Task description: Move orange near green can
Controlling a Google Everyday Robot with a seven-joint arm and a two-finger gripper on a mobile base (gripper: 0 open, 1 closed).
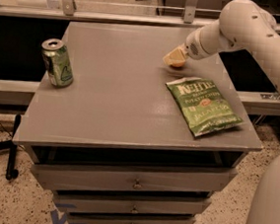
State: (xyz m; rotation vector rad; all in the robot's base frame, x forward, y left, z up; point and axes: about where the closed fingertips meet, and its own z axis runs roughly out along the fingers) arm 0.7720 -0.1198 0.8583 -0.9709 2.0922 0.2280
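The orange (178, 64) sits at the far right of the grey cabinet top (112, 99), towards the back edge, and you see only its lower part as a small warm-coloured curve. The gripper (174, 57) covers the rest. Its pale fingers (172, 54) are closing around the fruit from above, but the orange is not yet clamped in the gripper. It is at or just above the surface, with a faint shadow under it, and you cannot tell whether it touches the top. The white arm (237, 25) reaches in from the upper right corner and slopes down to that spot. Just in front of the orange, nearer to you, a flat green chip bag (203, 105) lies face up on the right side of the top, with one corner close to the front right edge. The green can (58, 63) stands upright well apart from the orange, across the top near the left edge. Its silver rim is on top and pale markings show on its side. Bare grey surface lies between the can and the fruit. Below the top, the front of the cabinet shows stacked drawers (135, 182) with small metal pulls. The cabinet stands on a speckled floor (2, 202).
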